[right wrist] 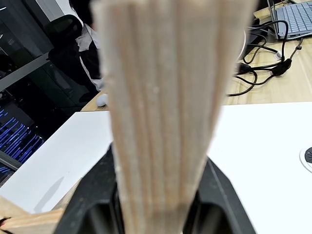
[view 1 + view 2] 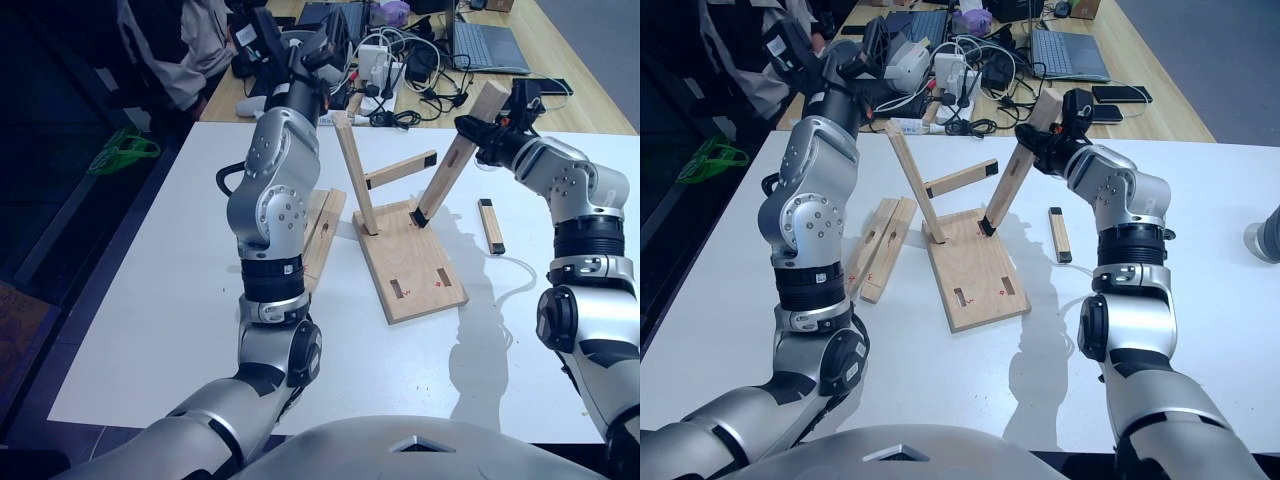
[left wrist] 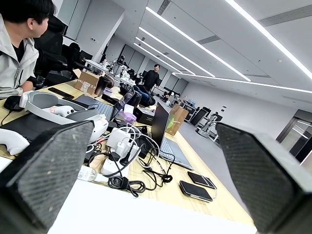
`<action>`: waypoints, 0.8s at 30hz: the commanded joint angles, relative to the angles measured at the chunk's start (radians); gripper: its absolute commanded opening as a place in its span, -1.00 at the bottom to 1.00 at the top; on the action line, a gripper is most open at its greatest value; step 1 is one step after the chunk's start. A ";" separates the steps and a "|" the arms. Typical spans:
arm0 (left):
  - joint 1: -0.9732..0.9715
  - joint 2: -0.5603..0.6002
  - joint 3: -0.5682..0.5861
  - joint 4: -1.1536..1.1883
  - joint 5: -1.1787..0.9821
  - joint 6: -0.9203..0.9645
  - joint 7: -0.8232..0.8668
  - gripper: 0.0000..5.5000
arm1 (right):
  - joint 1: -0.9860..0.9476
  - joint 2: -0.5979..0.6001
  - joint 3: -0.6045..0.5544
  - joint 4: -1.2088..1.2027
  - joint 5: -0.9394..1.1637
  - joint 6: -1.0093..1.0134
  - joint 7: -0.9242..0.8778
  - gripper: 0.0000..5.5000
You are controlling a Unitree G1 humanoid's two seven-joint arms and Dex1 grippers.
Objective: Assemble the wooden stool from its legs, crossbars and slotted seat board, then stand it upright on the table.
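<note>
The slotted seat board point(image 2: 425, 280) lies flat in the middle of the white table. One leg point(image 2: 355, 175) stands in a slot at its far end, leaning slightly, with a crossbar point(image 2: 400, 168) jutting from it to the right. My right gripper point(image 2: 478, 130) is shut on the upper part of a second leg point(image 2: 452, 165), which tilts down so its dark-tipped lower end rests on the board's far right corner. In the right wrist view that leg point(image 1: 165, 97) sits between the black fingers point(image 1: 92, 200). My left gripper point(image 3: 153, 129) is open, raised high over the table's far edge and holding nothing.
Two loose legs point(image 2: 320, 235) lie side by side left of the board, under my left arm. A loose crossbar point(image 2: 490, 225) lies to the board's right, near a white cable point(image 2: 520, 275). Behind the table is a desk point(image 2: 560, 50) with laptops, cables and a power strip.
</note>
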 commanded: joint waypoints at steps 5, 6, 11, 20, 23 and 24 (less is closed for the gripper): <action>0.010 -0.004 -0.009 -0.013 0.008 0.004 0.005 0.68 | 0.016 0.029 0.001 0.126 -0.048 0.028 -0.020 -0.64; 0.011 -0.004 -0.009 -0.014 0.008 0.005 0.006 0.68 | 0.012 0.031 0.000 0.134 -0.049 0.024 -0.020 -0.64; 0.009 -0.006 -0.012 -0.014 0.007 0.009 0.005 0.68 | -0.002 0.039 -0.030 0.169 -0.038 0.013 -0.038 -0.64; 0.010 -0.006 -0.017 -0.019 0.004 0.015 0.006 0.68 | -0.041 0.059 -0.091 0.234 -0.034 -0.018 -0.069 -0.64; 0.009 -0.008 -0.019 -0.019 0.004 0.016 0.005 0.68 | -0.044 0.064 -0.106 0.223 -0.017 -0.031 -0.055 -0.64; 0.008 -0.008 -0.020 -0.018 0.004 0.016 0.005 0.68 | -0.047 0.065 -0.114 0.222 -0.010 -0.034 -0.052 -0.64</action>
